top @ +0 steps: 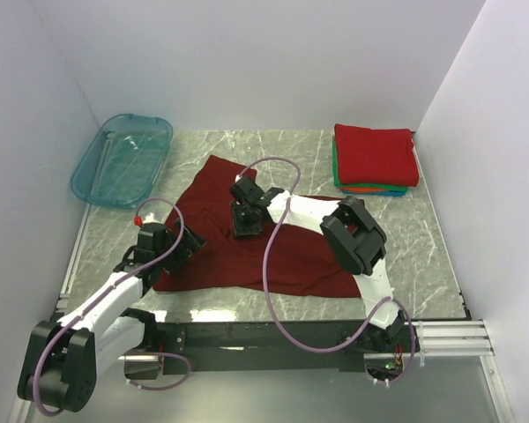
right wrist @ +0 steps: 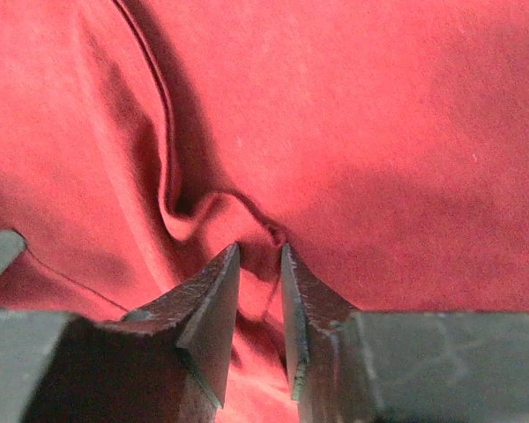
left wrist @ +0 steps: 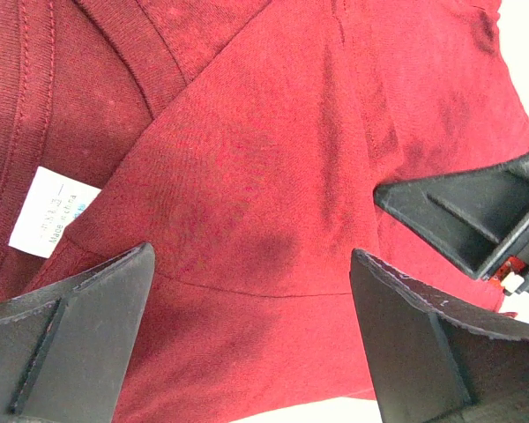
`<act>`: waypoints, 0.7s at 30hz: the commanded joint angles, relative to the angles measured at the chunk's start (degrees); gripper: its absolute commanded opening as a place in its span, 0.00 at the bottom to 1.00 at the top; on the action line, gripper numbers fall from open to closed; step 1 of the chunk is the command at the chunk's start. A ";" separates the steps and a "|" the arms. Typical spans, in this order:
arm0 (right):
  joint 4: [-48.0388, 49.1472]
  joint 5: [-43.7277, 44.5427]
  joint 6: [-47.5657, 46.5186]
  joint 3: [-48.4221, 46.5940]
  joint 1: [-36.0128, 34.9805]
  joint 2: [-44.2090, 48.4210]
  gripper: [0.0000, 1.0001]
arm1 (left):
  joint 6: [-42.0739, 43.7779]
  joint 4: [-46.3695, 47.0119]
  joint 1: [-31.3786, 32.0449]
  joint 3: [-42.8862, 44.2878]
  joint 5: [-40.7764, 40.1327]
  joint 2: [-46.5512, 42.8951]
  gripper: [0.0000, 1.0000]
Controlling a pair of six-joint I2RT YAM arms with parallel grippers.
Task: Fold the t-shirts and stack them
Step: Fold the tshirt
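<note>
A dark maroon t-shirt (top: 247, 260) lies spread, with wrinkles, on the marble table. Its white neck label (left wrist: 51, 210) shows in the left wrist view. My left gripper (top: 189, 245) hovers open over the shirt's left edge, its jaws wide apart above flat cloth (left wrist: 251, 264). My right gripper (top: 245, 231) is down on the middle of the shirt. Its fingertips (right wrist: 260, 251) stand close together with a raised pucker of maroon cloth (right wrist: 247, 216) pinched between them. A folded stack of t-shirts (top: 375, 157), bright red on top with green, orange and blue edges below, sits at the back right.
A translucent teal plastic tub (top: 123, 159) stands at the back left corner. White walls close in the table on three sides. A black part of the right arm (left wrist: 476, 216) shows at the right in the left wrist view.
</note>
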State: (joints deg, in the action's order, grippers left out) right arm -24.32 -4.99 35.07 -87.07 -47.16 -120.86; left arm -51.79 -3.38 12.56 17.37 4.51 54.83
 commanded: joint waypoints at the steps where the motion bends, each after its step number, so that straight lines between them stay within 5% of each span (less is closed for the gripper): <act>1: 0.15 0.34 0.26 -3.19 -0.22 -1.75 0.29 | 0.64 -0.49 -0.16 -1.46 -1.79 -0.34 0.99; 9: 0.06 3.14 1.05 -2.14 -0.30 0.88 0.04 | -0.33 -1.81 -0.16 -1.72 -3.11 -0.77 0.99; 21: -3.63 14.05 0.27 -0.91 -0.22 6.25 0.01 | -0.95 -3.92 -0.08 -1.46 -4.34 -0.95 1.00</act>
State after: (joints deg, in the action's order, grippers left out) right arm -26.87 4.62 36.03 -87.94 -47.37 -118.98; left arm -53.25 -4.14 12.56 16.93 2.35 53.60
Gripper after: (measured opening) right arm 0.023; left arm 0.995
